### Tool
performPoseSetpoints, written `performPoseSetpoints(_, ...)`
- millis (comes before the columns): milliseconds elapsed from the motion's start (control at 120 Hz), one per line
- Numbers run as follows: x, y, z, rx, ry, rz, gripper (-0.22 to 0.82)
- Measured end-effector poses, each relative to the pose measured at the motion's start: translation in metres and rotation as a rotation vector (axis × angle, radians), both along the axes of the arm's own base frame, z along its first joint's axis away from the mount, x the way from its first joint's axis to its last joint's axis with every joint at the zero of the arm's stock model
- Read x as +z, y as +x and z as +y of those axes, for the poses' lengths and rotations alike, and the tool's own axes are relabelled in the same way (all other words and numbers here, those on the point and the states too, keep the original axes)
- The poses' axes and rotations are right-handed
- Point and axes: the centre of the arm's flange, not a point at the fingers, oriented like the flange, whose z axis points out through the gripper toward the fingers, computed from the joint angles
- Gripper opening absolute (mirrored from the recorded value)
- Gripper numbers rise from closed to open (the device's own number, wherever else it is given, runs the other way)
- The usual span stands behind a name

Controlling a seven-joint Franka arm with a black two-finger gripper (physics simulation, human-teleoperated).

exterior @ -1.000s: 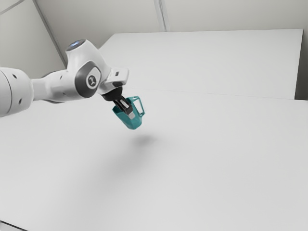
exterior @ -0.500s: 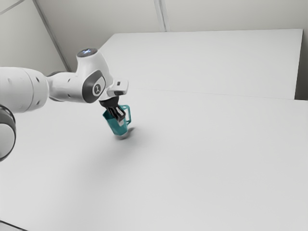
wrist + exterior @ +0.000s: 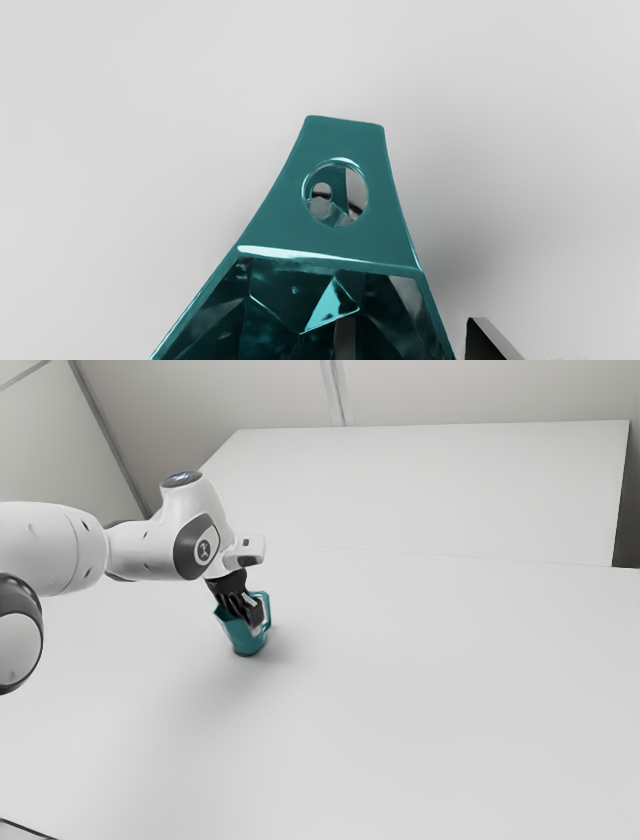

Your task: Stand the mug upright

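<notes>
Mug (image 3: 243, 641) in both views: exterior distant, side-on; wrist close, downward

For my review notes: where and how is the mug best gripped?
Probably by the side wall beside the handle, from above: the mug is nearly upright, its mouth facing up, giving the tool room to straddle that wall.

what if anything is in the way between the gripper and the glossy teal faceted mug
Nothing visible stands between the black two-finger gripper and the glossy teal faceted mug: one jaw reaches inside the mug and the other is outside, with the mug's wall between them.
</notes>
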Motion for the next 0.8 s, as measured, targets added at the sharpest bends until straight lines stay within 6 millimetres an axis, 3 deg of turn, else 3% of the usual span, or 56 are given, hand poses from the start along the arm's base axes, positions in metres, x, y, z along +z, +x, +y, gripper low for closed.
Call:
performPoseSetpoints(158,0.007,-0.001,-0.005,-0.009,-0.008,0.000,0.40)
performPoseSetpoints(375,0.039,-0.005,-0.010,-0.025,-0.015,-0.034,0.53)
performPoseSetpoints(567,0.102,-0.005,-0.002,-0.040,0.040,-0.129,0.57)
performPoseSetpoints(708,0.173,0.005,0.005,-0.022,0.089,-0.178,0.59)
performPoseSetpoints(800,0.208,0.004,0.005,-0.003,0.102,-0.181,0.59)
